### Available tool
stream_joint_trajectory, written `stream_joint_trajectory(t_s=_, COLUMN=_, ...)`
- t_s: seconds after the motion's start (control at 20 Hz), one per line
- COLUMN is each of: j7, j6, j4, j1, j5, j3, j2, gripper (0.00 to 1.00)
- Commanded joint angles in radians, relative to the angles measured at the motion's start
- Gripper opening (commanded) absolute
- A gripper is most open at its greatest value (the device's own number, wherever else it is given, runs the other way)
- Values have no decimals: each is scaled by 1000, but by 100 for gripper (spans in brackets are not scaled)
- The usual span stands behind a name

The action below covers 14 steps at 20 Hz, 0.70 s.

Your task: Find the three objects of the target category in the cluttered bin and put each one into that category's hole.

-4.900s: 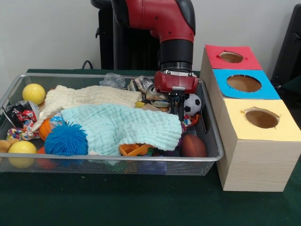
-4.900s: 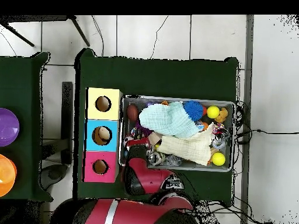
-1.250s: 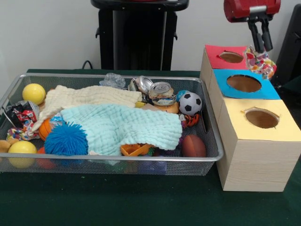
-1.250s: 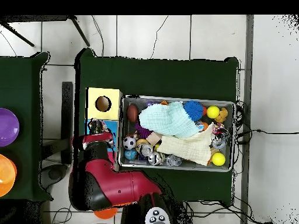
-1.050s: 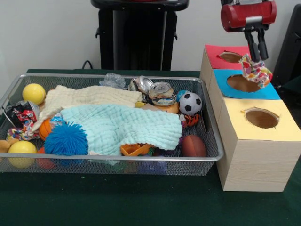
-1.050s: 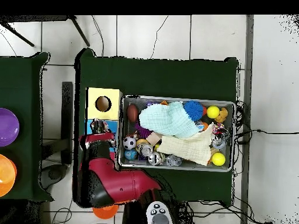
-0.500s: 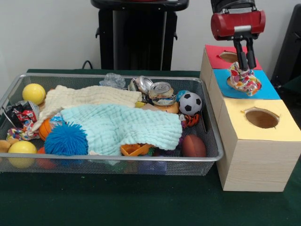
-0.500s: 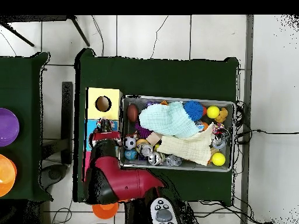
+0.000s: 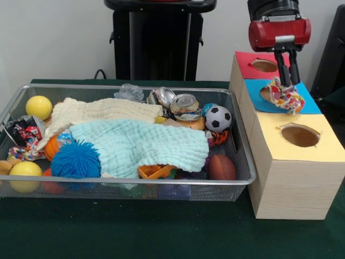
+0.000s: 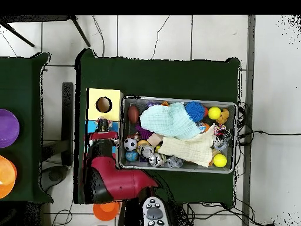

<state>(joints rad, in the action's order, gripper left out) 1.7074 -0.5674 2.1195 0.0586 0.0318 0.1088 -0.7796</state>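
My gripper [image 9: 287, 81] is shut on a knotted cloth toy [image 9: 284, 96] in mixed red, yellow, green and white. It holds the toy right over the hole of the blue-topped box [image 9: 310, 105], and the toy hides most of that hole. In the overhead view the gripper [image 10: 104, 132] and toy [image 10: 104, 124] sit over the middle box. The wire mesh bin [image 9: 124, 182] stands left of the boxes. Another rope toy [image 9: 21, 154] lies at the bin's left end, partly under other things.
A red-topped box [image 9: 267, 65] and a yellow-topped box [image 9: 299, 136] flank the blue one. The bin holds a mint cloth [image 9: 140, 145], a cream cloth [image 9: 97, 112], a blue spiky ball [image 9: 75, 160], yellow balls, cans [image 9: 185, 106], a soccer ball [image 9: 219, 118] and a brown football [image 9: 221, 168].
The gripper has come up with the cloth toy from the bin and moved across to above the blue box's hole. The bin's other contents have not moved.
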Motion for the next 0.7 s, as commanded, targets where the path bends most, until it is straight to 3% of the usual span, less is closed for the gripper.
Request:
stream_joint_trajectory(t_s=0.05, j7=125, j6=-32, j4=-136, j1=-67, j5=-115, j3=-54, j2=79, gripper=0)
stream_joint_trajectory(t_s=0.7, j7=142, j6=-86, j4=-213, j1=-99, j5=-123, j3=-117, j2=150, gripper=0)
